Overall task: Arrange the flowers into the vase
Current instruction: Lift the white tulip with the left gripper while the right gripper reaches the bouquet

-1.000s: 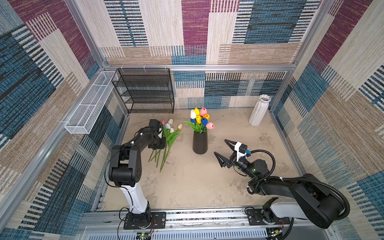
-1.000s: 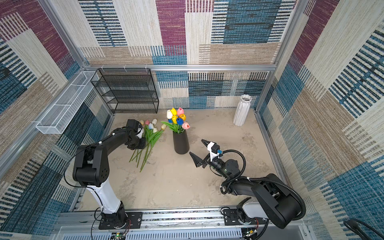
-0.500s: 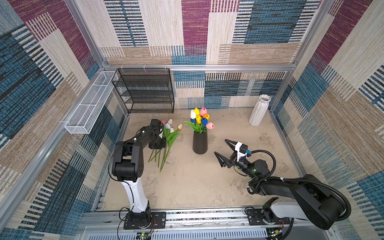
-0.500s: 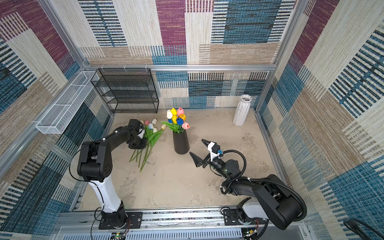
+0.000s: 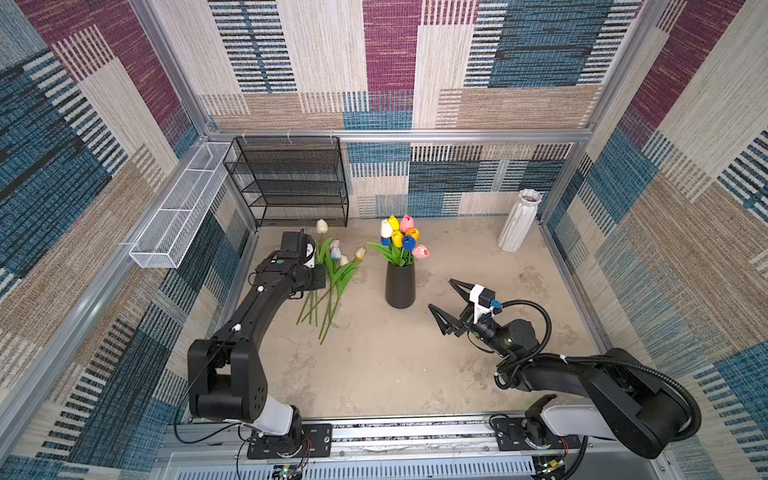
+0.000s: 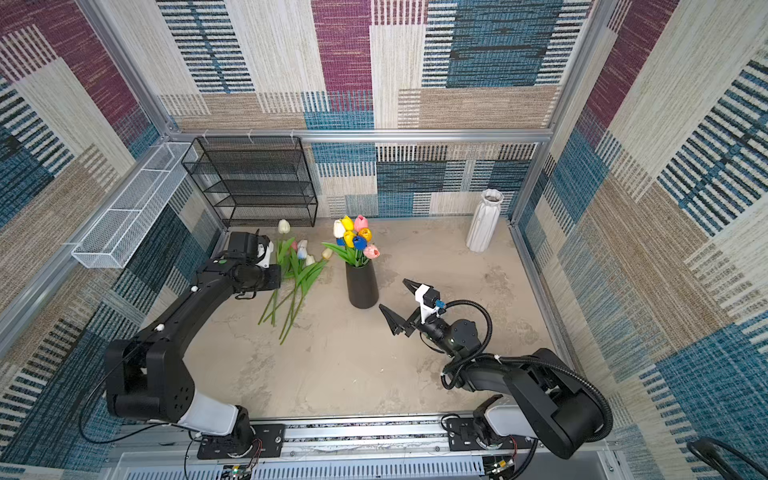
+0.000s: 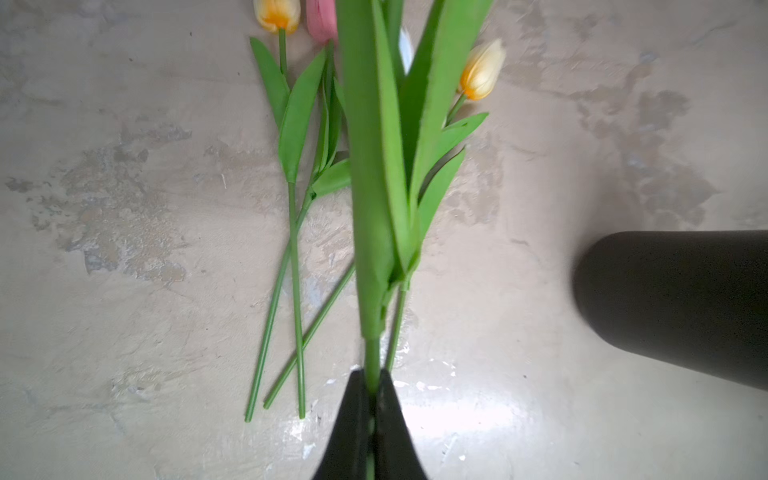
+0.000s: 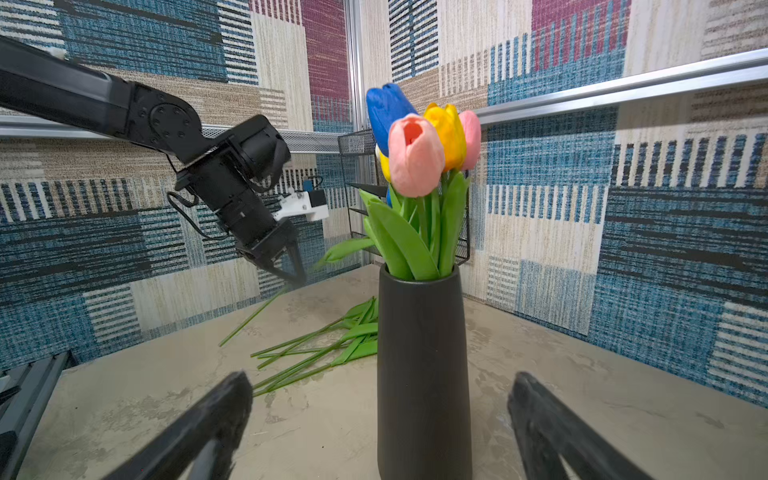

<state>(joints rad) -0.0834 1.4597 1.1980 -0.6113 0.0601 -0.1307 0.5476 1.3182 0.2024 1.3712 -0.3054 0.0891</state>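
Note:
A black vase (image 5: pixel 400 286) (image 6: pixel 361 284) stands mid-table and holds several flowers with yellow, blue, pink and white heads (image 5: pixel 401 239). More flowers (image 5: pixel 332 274) (image 6: pixel 297 282) lie loose on the table to its left. My left gripper (image 7: pixel 372 386) is shut on one green stem (image 7: pixel 372 357), whose leaves rise in front of the camera and whose head is out of that view. In the right wrist view this stem (image 8: pixel 253 316) slants up off the table into the left gripper (image 8: pixel 297 276). My right gripper (image 5: pixel 440 294) (image 8: pixel 380 378) is open and empty, facing the vase (image 8: pixel 424 374) from the right.
A white ribbed vase (image 5: pixel 517 220) stands in the back right corner. A black wire shelf (image 5: pixel 291 183) sits against the back wall, and a white wire basket (image 5: pixel 178 208) hangs on the left wall. The arms' metal base rail (image 5: pixel 415 432) runs along the table's front edge.
My left gripper has shut on a stem in the loose pile and raised it a little off the table. The right arm has not moved.

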